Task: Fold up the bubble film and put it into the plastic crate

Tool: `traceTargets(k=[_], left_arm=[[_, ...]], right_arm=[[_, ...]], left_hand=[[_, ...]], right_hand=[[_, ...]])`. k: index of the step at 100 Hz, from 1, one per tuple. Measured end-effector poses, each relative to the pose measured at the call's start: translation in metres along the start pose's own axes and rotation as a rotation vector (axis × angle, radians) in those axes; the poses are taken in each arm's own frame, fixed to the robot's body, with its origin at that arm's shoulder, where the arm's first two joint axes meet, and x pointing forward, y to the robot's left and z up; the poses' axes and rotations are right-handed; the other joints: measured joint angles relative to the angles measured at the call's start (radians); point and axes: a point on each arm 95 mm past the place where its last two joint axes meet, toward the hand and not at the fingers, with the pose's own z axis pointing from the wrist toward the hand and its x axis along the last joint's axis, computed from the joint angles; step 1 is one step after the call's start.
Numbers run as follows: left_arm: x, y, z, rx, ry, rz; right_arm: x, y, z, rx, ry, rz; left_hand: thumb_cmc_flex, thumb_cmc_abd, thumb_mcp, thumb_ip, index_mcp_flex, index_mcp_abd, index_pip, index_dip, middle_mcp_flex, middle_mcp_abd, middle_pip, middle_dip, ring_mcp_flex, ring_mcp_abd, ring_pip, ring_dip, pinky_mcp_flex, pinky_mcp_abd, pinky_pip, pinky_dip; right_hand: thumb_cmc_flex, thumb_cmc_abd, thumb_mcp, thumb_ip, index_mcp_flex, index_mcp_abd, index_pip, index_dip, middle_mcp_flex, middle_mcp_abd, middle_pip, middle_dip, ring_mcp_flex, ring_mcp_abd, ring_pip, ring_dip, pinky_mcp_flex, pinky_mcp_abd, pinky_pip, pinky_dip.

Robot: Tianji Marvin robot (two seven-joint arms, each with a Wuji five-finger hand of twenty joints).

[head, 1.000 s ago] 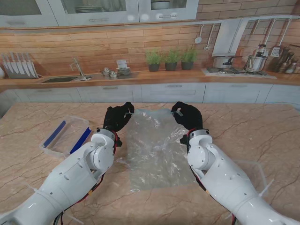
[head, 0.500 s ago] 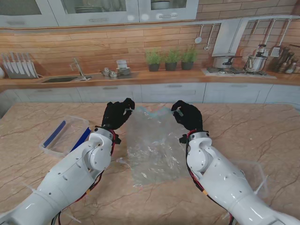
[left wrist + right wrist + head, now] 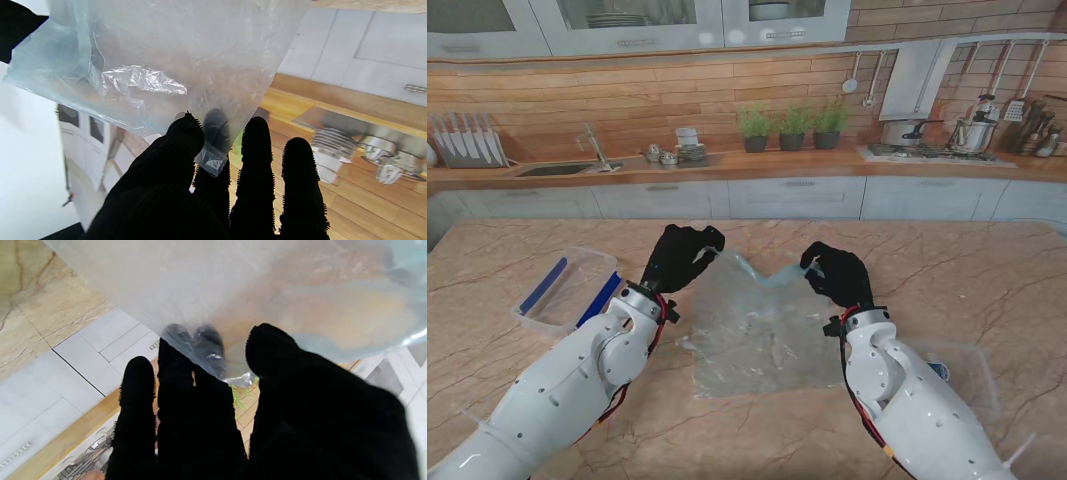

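The clear bubble film [image 3: 757, 325] hangs from both black-gloved hands over the marble table, its near edge resting on the table. My left hand [image 3: 682, 257] pinches the film's far left corner, and my right hand [image 3: 835, 275] pinches the far right corner. The top edge sags between them. In the left wrist view the thumb [image 3: 181, 140] and a finger clamp a corner of the film [image 3: 150, 63]. In the right wrist view the fingers [image 3: 191, 350] press the film [image 3: 233, 283] against the thumb. The clear plastic crate [image 3: 567, 290] with blue handles sits on the table at the left.
A clear plastic lid [image 3: 962, 370] lies on the table at the right, beside my right forearm. Behind the table runs a kitchen counter with a sink [image 3: 562, 168], potted herbs [image 3: 792, 125] and a stove [image 3: 932, 150].
Both hands have drawn nearer to me, the left rising and the right sinking a little, with the film's far corners. The far edge has folded toward me, and the sheet now covers less table.
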Motion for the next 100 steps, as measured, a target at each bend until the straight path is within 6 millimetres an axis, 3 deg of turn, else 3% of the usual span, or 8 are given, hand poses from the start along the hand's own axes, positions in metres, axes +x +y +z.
traceTargets(k=[8, 24, 39, 52, 59, 79, 90, 100], left_arm=[[0.004, 0.001, -0.008, -0.013, 0.061, 0.045], [0.004, 0.002, -0.026, 0.029, 0.082, 0.049], [0.008, 0.006, -0.043, -0.056, 0.117, 0.033], [0.005, 0.01, -0.055, -0.124, 0.15, 0.076], [0.003, 0.011, -0.061, -0.16, 0.16, 0.08], [0.0, 0.012, -0.076, -0.213, 0.209, 0.158], [-0.003, 0.011, -0.08, -0.237, 0.188, 0.119], [-0.002, 0.013, -0.082, -0.266, 0.197, 0.123]], right_arm=[[0.0, 0.003, -0.011, 0.016, 0.033, -0.025], [-0.001, 0.008, -0.03, 0.099, 0.084, -0.099], [-0.002, 0.012, -0.043, 0.189, 0.111, -0.186], [-0.006, 0.016, -0.053, 0.231, 0.119, -0.25], [-0.008, 0.017, -0.059, 0.244, 0.126, -0.283], [-0.015, 0.022, -0.078, 0.26, 0.139, -0.333], [-0.017, 0.025, -0.089, 0.277, 0.157, -0.371], [-0.019, 0.027, -0.096, 0.289, 0.167, -0.37]], left_hand=[[-0.001, -0.001, -0.014, 0.0, -0.004, -0.007, 0.001, -0.067, 0.001, -0.012, 0.0, -0.046, 0.0, -0.007, -0.009, -0.011, 0.011, -0.011, 0.0, 0.0], [-0.115, -0.068, 0.233, -0.039, -0.022, 0.093, -0.241, -0.308, 0.03, -0.024, 0.0, -0.142, 0.043, -0.024, -0.023, -0.068, 0.039, -0.026, 0.001, 0.0], [-0.277, -0.16, 0.432, -0.039, -0.022, 0.121, -0.344, -0.32, 0.044, -0.027, -0.01, -0.167, 0.056, -0.026, -0.027, -0.081, 0.04, -0.026, 0.001, -0.001], [-0.377, -0.224, 0.544, -0.039, -0.017, 0.121, -0.382, -0.32, 0.044, -0.028, -0.01, -0.167, 0.057, -0.026, -0.048, -0.083, 0.04, -0.017, -0.011, -0.013], [-0.418, -0.236, 0.555, -0.039, 0.01, 0.121, -0.389, -0.321, 0.043, -0.028, -0.01, -0.181, 0.057, -0.026, -0.055, -0.083, 0.04, -0.009, -0.023, -0.014], [-0.518, -0.234, 0.55, -0.039, 0.022, 0.109, -0.396, -0.321, 0.019, -0.028, 0.059, -0.243, 0.057, -0.026, -0.076, -0.083, 0.04, -0.005, -0.029, -0.023], [-0.604, -0.212, 0.527, 0.021, 0.034, 0.107, -0.396, -0.32, -0.014, -0.026, 0.093, -0.351, 0.057, -0.026, -0.095, -0.083, 0.04, 0.003, -0.034, -0.023], [-0.658, -0.211, 0.491, 0.022, 0.035, 0.106, -0.401, -0.32, -0.042, -0.024, 0.084, -0.414, 0.056, -0.026, -0.114, -0.083, 0.038, 0.004, -0.046, -0.025]], right_hand=[[0.0, 0.0, 0.0, 0.0, -0.005, -0.003, 0.001, 0.011, 0.0, 0.0, 0.0, 0.002, 0.0, 0.0, -0.003, 0.0, -0.003, 0.0, -0.009, 0.0], [0.0, 0.0, 0.0, 0.0, -0.026, -0.007, 0.003, 0.031, -0.033, 0.0, 0.0, 0.012, -0.022, -0.001, -0.042, -0.003, -0.027, 0.0, -0.051, -0.005], [-0.01, 0.0, -0.03, 0.001, -0.073, 0.0, 0.0, 0.041, -0.097, 0.003, -0.011, 0.013, -0.075, -0.003, -0.086, -0.017, -0.058, 0.001, -0.11, -0.017], [-0.148, -0.011, -0.045, 0.006, -0.141, 0.085, -0.1, 0.052, -0.211, 0.017, -0.039, 0.025, -0.153, -0.005, -0.148, -0.03, -0.098, 0.012, -0.188, -0.022], [-0.205, -0.012, -0.042, 0.048, -0.166, 0.117, -0.175, 0.109, -0.256, 0.022, -0.059, 0.025, -0.165, -0.007, -0.165, -0.041, -0.114, 0.013, -0.234, -0.023], [-0.207, -0.042, -0.083, 0.048, -0.195, 0.145, -0.244, 0.132, -0.304, 0.024, -0.081, 0.026, -0.198, -0.012, -0.223, -0.062, -0.129, 0.023, -0.299, -0.024], [-0.234, -0.042, -0.132, 0.048, -0.202, 0.147, -0.273, 0.132, -0.31, 0.024, -0.098, 0.026, -0.208, -0.013, -0.237, -0.067, -0.129, 0.024, -0.32, -0.024], [-0.244, -0.042, -0.181, 0.048, -0.202, 0.147, -0.293, 0.13, -0.318, 0.024, -0.111, 0.025, -0.208, -0.015, -0.253, -0.068, -0.129, 0.024, -0.338, -0.016]])
